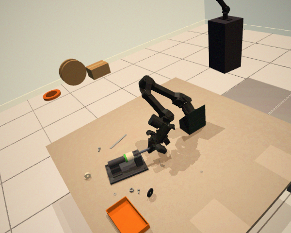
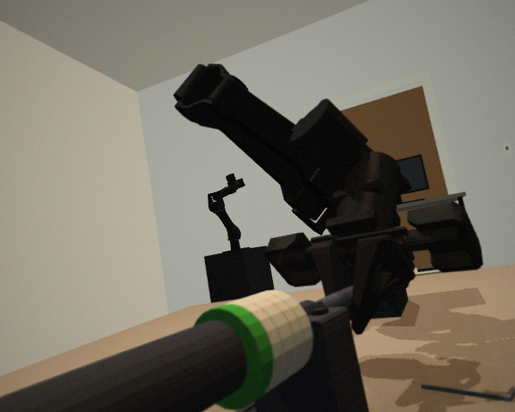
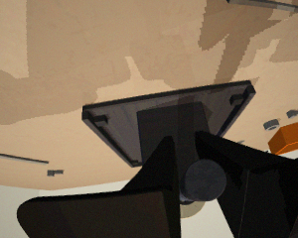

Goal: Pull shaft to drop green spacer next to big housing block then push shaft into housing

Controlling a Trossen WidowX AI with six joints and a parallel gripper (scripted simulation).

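Observation:
The gripper (image 1: 150, 149) (image 2: 345, 294) (image 3: 185, 143) is shut on the grey shaft (image 1: 144, 151) (image 2: 335, 296) near its free end. The shaft's round end (image 3: 205, 179) shows in the wrist view. The shaft runs through a dark upright post (image 1: 138, 160) (image 2: 333, 359) (image 3: 174, 124). Beyond the post, cream spacers (image 1: 129, 156) (image 2: 291, 332) sit side by side in line with it. The green spacer (image 1: 125, 157) (image 2: 258, 348) sits between them and the dark cylindrical housing (image 1: 116, 160) (image 2: 137, 367). It is up at shaft height, touching the cream stack. The shaft inside the spacers and housing is hidden.
The fixture has a dark base plate (image 1: 129, 175) (image 3: 119, 131). An orange tray (image 1: 128, 215) (image 3: 293, 135), a black ring (image 1: 150, 192) and small hardware lie in front. A hex key (image 2: 466, 391) lies beside the fixture. A grey strip (image 1: 118, 141) (image 3: 20, 158) lies behind it.

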